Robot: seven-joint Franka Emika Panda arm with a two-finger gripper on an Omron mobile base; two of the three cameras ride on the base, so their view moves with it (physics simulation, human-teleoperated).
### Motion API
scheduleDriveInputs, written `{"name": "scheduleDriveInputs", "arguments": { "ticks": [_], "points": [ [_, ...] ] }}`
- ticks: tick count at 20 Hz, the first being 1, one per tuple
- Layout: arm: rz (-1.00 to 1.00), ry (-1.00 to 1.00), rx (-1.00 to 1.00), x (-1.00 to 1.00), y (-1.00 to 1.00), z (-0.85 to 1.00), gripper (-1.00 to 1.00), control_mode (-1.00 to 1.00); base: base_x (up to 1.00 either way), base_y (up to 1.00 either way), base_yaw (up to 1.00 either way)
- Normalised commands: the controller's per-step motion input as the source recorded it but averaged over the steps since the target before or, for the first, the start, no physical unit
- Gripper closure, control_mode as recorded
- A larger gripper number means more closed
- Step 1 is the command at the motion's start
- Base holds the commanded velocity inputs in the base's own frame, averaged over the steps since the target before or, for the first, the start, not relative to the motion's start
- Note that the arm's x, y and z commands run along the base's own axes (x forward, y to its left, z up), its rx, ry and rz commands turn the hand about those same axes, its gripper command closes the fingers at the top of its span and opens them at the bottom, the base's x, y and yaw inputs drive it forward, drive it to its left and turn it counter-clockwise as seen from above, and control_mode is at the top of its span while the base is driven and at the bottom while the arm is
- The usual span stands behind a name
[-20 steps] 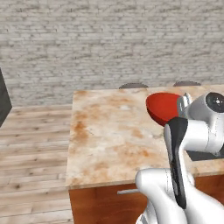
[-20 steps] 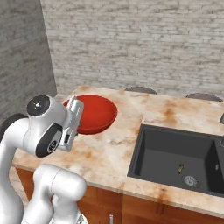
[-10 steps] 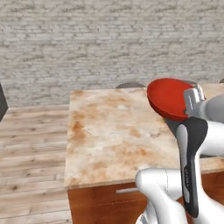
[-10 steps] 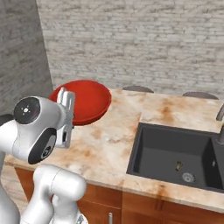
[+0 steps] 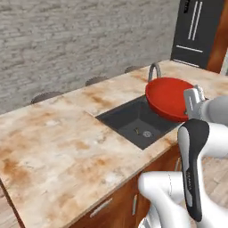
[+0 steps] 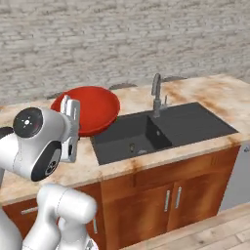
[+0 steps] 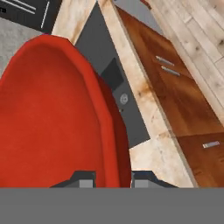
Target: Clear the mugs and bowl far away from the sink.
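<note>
My gripper (image 7: 113, 180) is shut on the rim of the glossy red bowl (image 7: 48, 118), which fills the left of the hand view. The lifted bowl (image 5: 168, 98) hangs over the right end of the dark sink (image 5: 136, 124), with the gripper (image 5: 193, 99) at its near-right edge. From the other side, the bowl (image 6: 93, 110) hovers over the counter just left of the sink (image 6: 161, 128), and the gripper (image 6: 71, 108) grips its left rim. The mugs are out of view.
A curved grey faucet (image 5: 154, 71) (image 6: 156, 93) stands behind the basin. A long marble counter (image 5: 53, 147) stretches left of the sink. A black fridge (image 5: 198, 26) stands far right. Wooden cabinet doors (image 6: 171, 200) sit under the counter. A brick wall (image 6: 122, 39) runs behind.
The whole picture has shifted, so the base has moved: the sink now shows in the left base view. The bowl stays in the gripper's hold.
</note>
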Motion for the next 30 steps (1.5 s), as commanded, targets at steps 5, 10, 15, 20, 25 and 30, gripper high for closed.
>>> {"name": "scheduleDriveInputs", "arguments": {
  "ticks": [5,10,15,20,25,30],
  "points": [
    [0.00,0.00,0.00,0.00,0.00,0.00,1.00,1.00,0.00,0.00,-1.00],
    [0.00,0.00,0.00,0.00,0.00,0.00,1.00,1.00,0.00,0.00,-1.00],
    [0.00,0.00,0.00,0.00,0.00,0.00,1.00,1.00,0.00,0.00,-1.00],
    [0.00,0.00,0.00,0.00,0.00,0.00,1.00,1.00,0.00,0.00,-1.00],
    [0.00,0.00,0.00,0.00,0.00,0.00,1.00,1.00,0.00,0.00,-1.00],
    [0.00,0.00,0.00,0.00,0.00,0.00,1.00,1.00,0.00,0.00,-1.00]
  ]
}}
